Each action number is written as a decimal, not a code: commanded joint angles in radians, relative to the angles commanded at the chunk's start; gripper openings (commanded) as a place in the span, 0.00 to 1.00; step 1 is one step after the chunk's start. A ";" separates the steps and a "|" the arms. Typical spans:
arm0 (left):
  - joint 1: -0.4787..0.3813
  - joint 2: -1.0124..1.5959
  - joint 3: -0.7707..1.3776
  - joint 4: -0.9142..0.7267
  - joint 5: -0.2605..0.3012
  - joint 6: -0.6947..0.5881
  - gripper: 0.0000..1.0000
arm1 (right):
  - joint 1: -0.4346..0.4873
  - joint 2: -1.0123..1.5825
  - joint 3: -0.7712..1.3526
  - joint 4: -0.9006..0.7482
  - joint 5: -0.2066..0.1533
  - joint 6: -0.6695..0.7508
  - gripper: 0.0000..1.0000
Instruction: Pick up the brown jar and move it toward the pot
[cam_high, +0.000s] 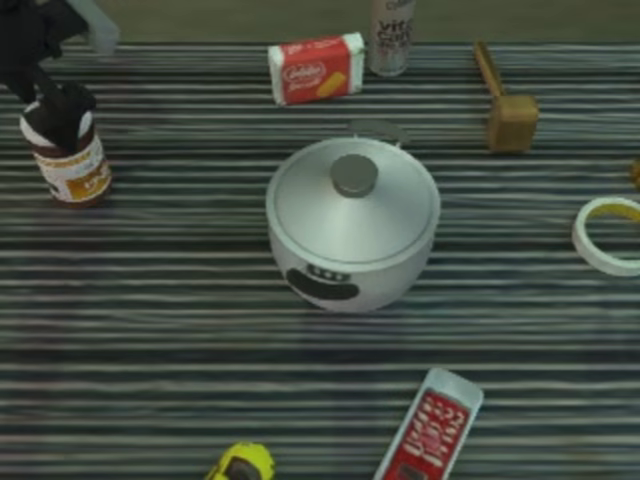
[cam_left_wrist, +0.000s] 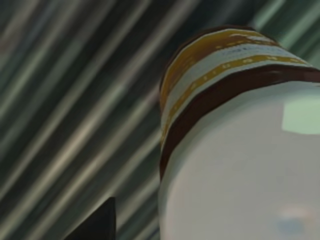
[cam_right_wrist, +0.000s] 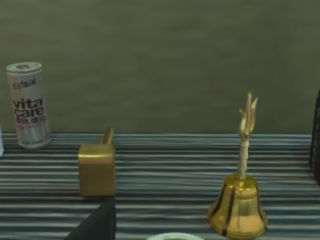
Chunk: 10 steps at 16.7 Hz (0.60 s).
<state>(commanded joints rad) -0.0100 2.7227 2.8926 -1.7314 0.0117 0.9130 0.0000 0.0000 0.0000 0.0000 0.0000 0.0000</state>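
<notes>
The brown jar (cam_high: 70, 160) stands upright at the far left of the table, with a white lid and an orange-and-white label. My left gripper (cam_high: 55, 108) hangs right over its lid, open, with the fingers down around the top. The left wrist view is mostly filled by the jar (cam_left_wrist: 235, 150); one dark finger (cam_left_wrist: 97, 225) stands a little apart from the lid's edge, and the other finger is hidden. The pot (cam_high: 352, 222), silvery-white with a grey knob and a black oval mark, sits at the table's middle. My right gripper is outside the top view; one finger (cam_right_wrist: 97, 222) shows, holding nothing.
Along the back lie a red-and-white packet (cam_high: 315, 68), a tall white can (cam_high: 392, 35) and a wooden mallet (cam_high: 508, 110). A tape roll (cam_high: 612, 235) sits at the right edge and a gold bell (cam_right_wrist: 238, 205) stands near it. A red remote (cam_high: 430, 430) and a yellow toy (cam_high: 240, 465) lie at the front.
</notes>
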 joint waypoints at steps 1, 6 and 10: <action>0.000 0.011 0.013 -0.006 -0.001 0.004 1.00 | 0.000 0.000 0.000 0.000 0.000 0.000 1.00; -0.006 0.012 0.011 -0.004 0.000 0.003 1.00 | 0.000 0.000 0.000 0.000 0.000 0.000 1.00; -0.002 0.068 0.085 -0.029 -0.001 0.002 1.00 | 0.000 0.000 0.000 0.000 0.000 0.000 1.00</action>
<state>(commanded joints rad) -0.0122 2.7906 2.9779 -1.7608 0.0111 0.9149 0.0000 0.0000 0.0000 0.0000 0.0000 0.0000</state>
